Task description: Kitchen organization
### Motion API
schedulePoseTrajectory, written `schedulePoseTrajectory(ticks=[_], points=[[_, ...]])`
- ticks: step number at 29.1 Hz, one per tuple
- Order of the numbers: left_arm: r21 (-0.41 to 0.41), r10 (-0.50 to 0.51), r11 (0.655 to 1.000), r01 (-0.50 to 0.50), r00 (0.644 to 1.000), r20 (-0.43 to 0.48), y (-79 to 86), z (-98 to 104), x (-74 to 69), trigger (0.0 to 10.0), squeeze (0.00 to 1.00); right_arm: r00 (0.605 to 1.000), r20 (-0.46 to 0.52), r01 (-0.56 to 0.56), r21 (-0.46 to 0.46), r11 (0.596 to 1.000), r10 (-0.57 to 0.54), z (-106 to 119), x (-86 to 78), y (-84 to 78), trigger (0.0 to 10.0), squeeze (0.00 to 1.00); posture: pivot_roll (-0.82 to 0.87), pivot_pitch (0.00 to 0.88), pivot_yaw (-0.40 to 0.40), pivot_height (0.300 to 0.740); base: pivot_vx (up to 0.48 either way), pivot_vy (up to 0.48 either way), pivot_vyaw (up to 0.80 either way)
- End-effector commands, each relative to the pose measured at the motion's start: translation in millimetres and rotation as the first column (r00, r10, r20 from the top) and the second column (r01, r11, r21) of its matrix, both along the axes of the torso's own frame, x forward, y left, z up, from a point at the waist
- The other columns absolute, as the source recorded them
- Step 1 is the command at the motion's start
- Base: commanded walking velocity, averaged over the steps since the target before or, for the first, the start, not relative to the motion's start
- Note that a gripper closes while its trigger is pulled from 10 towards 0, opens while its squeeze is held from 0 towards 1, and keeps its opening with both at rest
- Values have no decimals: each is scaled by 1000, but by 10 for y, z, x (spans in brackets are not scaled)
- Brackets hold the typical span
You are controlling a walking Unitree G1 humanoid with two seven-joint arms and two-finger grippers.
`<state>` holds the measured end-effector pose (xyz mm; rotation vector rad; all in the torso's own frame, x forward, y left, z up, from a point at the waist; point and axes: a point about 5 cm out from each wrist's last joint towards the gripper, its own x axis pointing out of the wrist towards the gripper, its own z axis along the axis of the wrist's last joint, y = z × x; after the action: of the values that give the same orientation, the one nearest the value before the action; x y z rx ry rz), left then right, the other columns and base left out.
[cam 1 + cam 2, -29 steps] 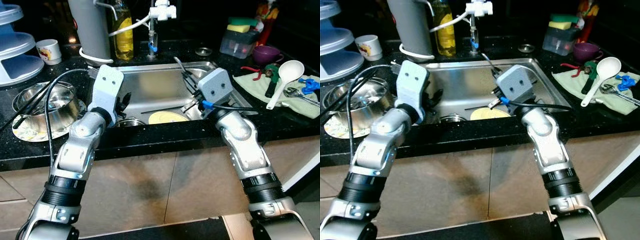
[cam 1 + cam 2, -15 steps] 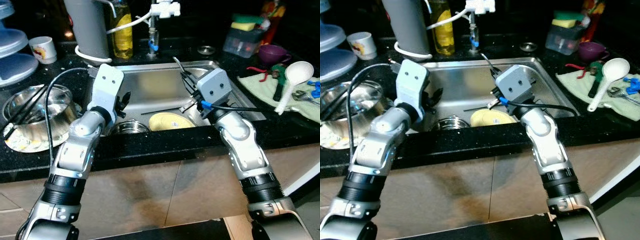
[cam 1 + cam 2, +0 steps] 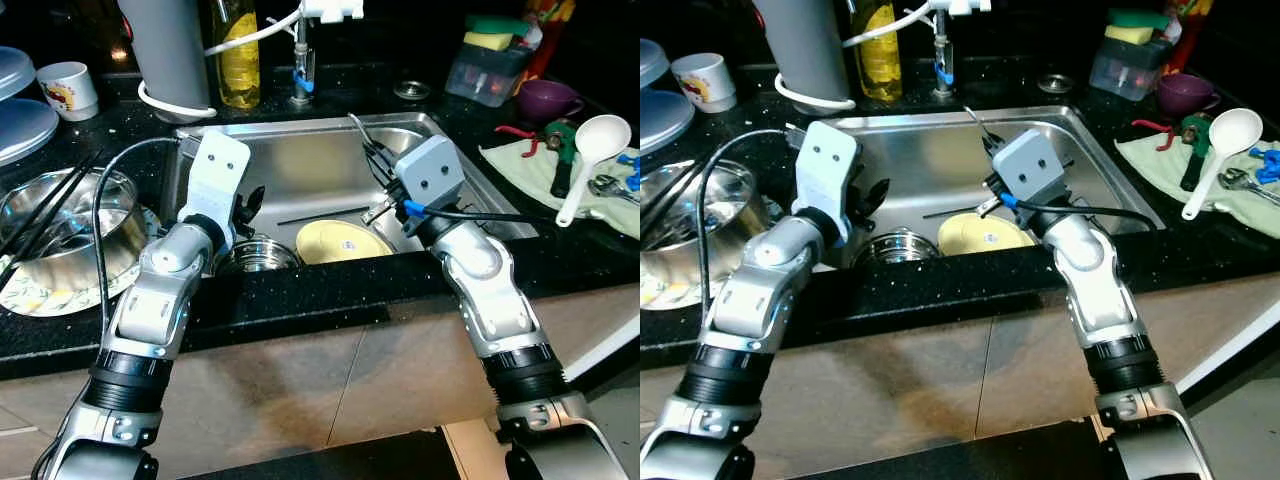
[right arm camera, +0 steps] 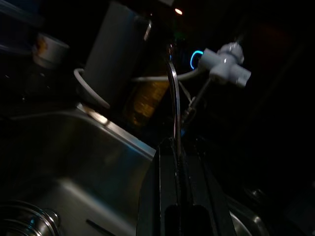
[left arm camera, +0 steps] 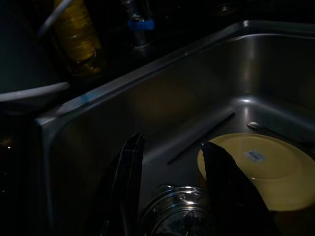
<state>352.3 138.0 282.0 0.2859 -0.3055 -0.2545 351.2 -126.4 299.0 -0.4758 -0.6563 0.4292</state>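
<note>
A steel sink [image 3: 300, 165] holds a yellow plate [image 3: 340, 242], a round steel pot [image 3: 258, 257] and a thin dark stick [image 3: 320, 214]. My left gripper [image 3: 248, 205] hangs open just inside the sink's left side, its fingers [image 5: 130, 162] straddling the air above the pot [image 5: 182, 216], with the plate [image 5: 266, 167] beside it. My right gripper [image 3: 372, 160] is over the sink's right half, shut on a thin metal utensil [image 4: 173, 98] that sticks up beyond its fingertips toward the tap [image 3: 300, 50].
On the left counter a steel bowl [image 3: 60, 225] with black chopsticks sits on a patterned plate, with a mug [image 3: 60, 88] behind it. A grey cylinder [image 3: 165, 50] and yellow bottle [image 3: 238, 55] stand behind the sink. A green cloth with a white ladle [image 3: 590, 150] lies at right.
The whole picture has shifted as the camera moved, so more of the sink's bottom and the pot show. Both grippers keep their places; the right stays shut on the utensil.
</note>
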Motion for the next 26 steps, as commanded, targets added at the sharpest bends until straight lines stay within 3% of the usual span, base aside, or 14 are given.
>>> schedulePoseTrajectory(ticks=[1,14,19,20,26], points=[[17,-5,1000,5,1000,-5,-3,-25,-19,10000,0,1000,8,12,-8,1000,-11,1,2,-37,10000,0,-17,155,-3,740,0,0,0],[29,3,1000,-3,1000,-27,15,-47,20,10000,0,1000,-20,-8,-26,1000,8,-19,101,-18,10000,0,-17,163,-2,740,0,0,0],[45,5,999,-3,1000,-31,30,-36,53,10000,0,999,-35,-28,-57,998,26,23,222,28,10000,0,-9,181,-10,740,0,0,0],[52,7,999,-6,1000,-30,51,-16,78,10000,0,998,-51,-46,-76,996,42,75,321,81,10000,0,-1,192,-12,740,0,0,0],[67,3,998,-1,1000,-31,65,0,88,10000,0,995,-80,-62,-108,992,53,100,409,155,10000,0,8,207,-14,740,0,0,0]])
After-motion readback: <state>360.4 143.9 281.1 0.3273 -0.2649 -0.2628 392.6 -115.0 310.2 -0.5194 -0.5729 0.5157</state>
